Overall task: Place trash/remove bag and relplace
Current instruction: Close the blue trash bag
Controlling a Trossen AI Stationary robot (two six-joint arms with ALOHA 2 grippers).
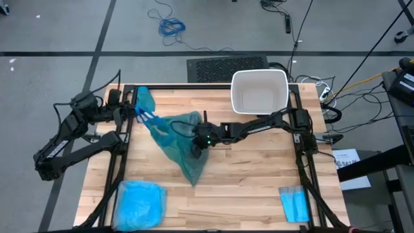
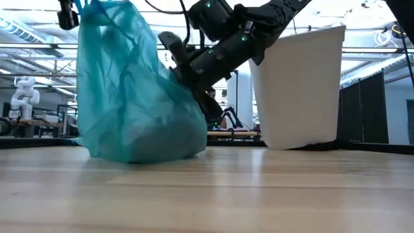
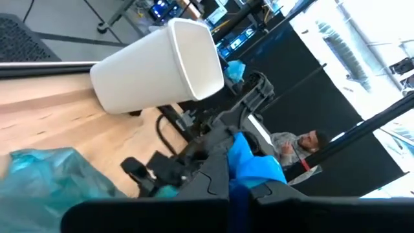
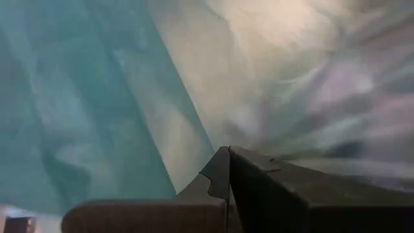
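High view: bag (image 1: 176, 144) mid-table, right hand (image 1: 196, 151) pressed against it

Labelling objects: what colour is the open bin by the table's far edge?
White: the plastic bin shows best in the high view.

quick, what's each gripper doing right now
left gripper: shut on the blue ties at the top of the teal bag, holding it up.
right gripper: shut, pressed against the bag's side; a grip on it cannot be told.
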